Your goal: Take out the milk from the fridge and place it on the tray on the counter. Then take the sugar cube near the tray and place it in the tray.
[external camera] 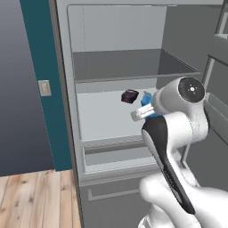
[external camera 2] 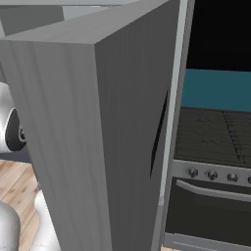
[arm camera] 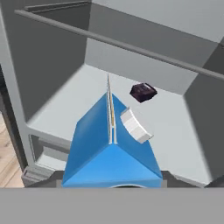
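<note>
The fridge stands open in front of me. The milk, a blue gabled carton with a white cap, sits right under the hand camera, over the pale middle shelf. My gripper is shut on the milk, and the carton hides the fingertips. In the left base view the milk peeks out behind my arm's wrist, just inside the fridge at the shelf's right side. The tray, the counter and the sugar cube are out of view.
A squat dark purple box lies further back on the same shelf. A grey shelf spans above it and a drawer sits below. The open fridge door blocks the right base view, beside a stove.
</note>
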